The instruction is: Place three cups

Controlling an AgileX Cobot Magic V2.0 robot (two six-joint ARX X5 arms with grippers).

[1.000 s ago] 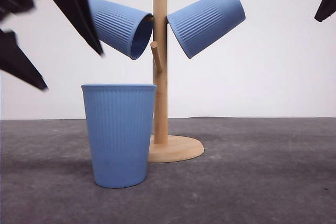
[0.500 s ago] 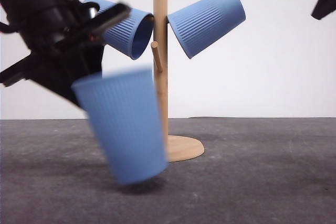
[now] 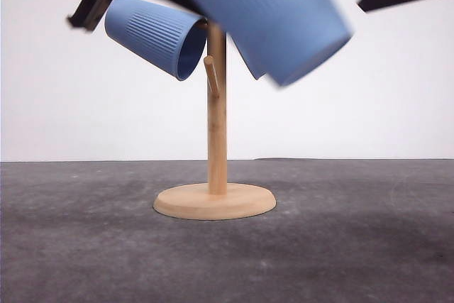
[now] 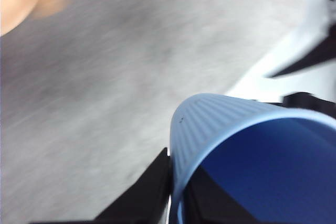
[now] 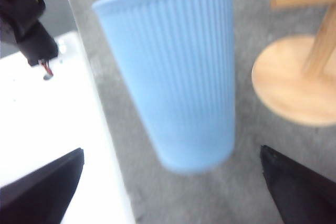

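Above wooden rack (image 3: pixel 215 140), left end effector (image 4: pixel 176 203) grips ribbed cup (image 3: pixel 269 12).

A wooden stand (image 3: pixel 215 201) sits on the table (image 3: pixel 355 246), near the middle, with its pole rising straight up from a round base. One cup (image 3: pixel 156 35) hangs tilted on a peg to the left of the pole, mouth toward the pole. A lower peg (image 3: pixel 211 74) juts forward from the pole, bare. A second cup (image 3: pixel 269 12) is up in the air, in front of the pole's top and to its right, clear of the table, clamped at its rim by the left gripper (image 4: pixel 176 195). Behind it, right of the pole, part of a third cup (image 3: pixel 248 62) peeks out. The right gripper (image 5: pixel 173 187) stands wide apart, near the lifted cup.
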